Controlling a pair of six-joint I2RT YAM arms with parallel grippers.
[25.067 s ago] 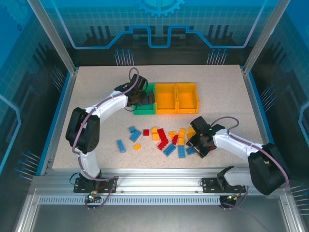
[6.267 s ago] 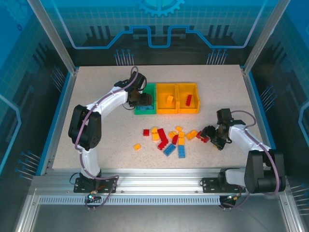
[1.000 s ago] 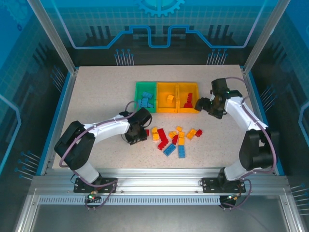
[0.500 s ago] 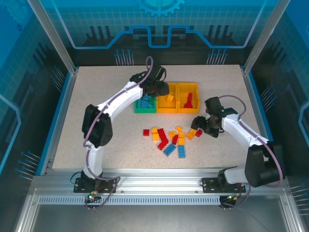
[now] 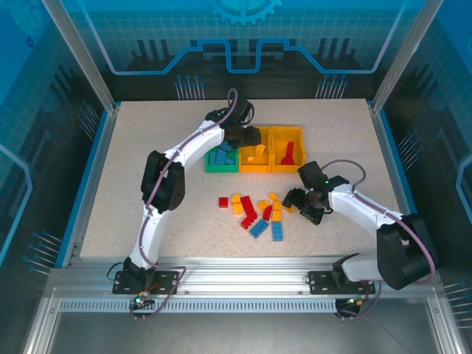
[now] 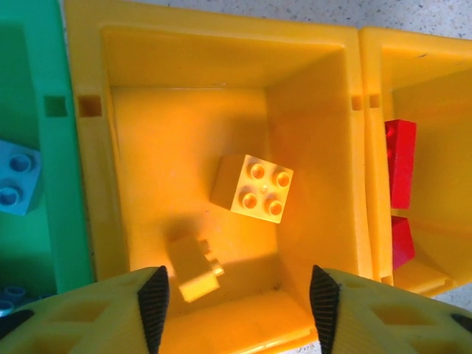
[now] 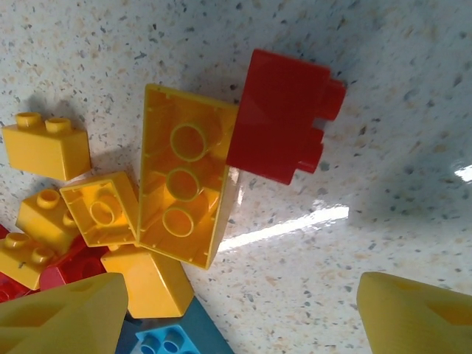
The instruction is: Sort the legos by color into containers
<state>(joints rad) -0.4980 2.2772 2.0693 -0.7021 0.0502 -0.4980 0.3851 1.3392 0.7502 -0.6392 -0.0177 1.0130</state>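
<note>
Now sorting: both claws spread wide, holding nothing.
Hovering with left gripper over the middle tray of the containers, two yellow bricks inside; poised with right gripper above loose legos on the table, red brick touching upturned yellow brick.

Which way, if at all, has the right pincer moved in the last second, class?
Yes. The right pincer moved nearer the front, from beside the right-hand tray to the loose legos.
</note>
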